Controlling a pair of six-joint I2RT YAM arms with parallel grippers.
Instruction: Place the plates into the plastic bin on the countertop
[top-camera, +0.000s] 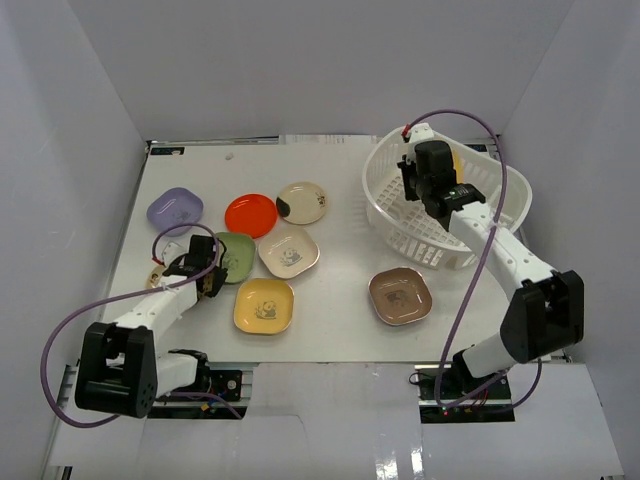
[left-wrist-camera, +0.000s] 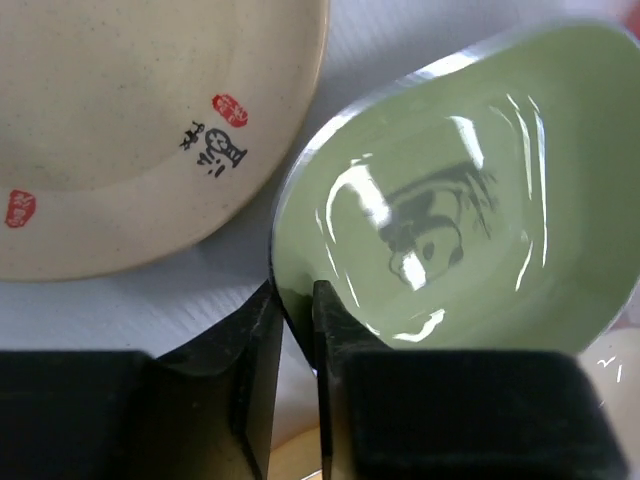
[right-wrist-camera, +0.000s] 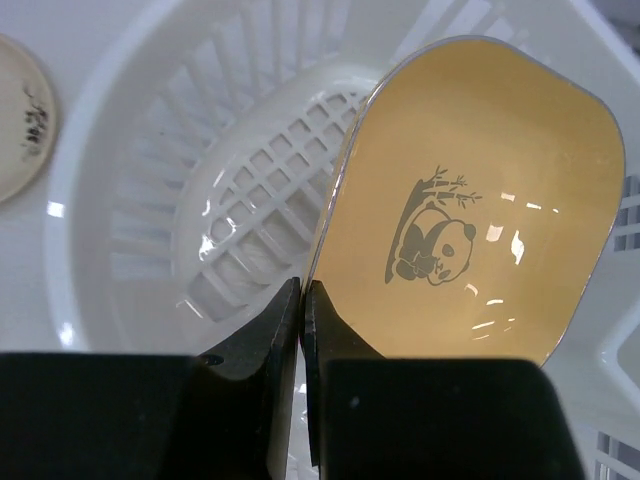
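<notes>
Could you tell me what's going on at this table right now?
Two robot arms are moving small plates into a plastic bin. The right gripper pinches the rim of a yellow panda plate and holds it on edge over the bin, whose base looks bare. The left gripper is closing on the rim of a green plate. Others, such as the red plate and brown plate, lie on the countertop.

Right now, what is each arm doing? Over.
Left gripper closing on green panda plate, beside cream plate. Right gripper shut on yellow panda plate above plastic bin. Nothing seen blocking the drop.
</notes>
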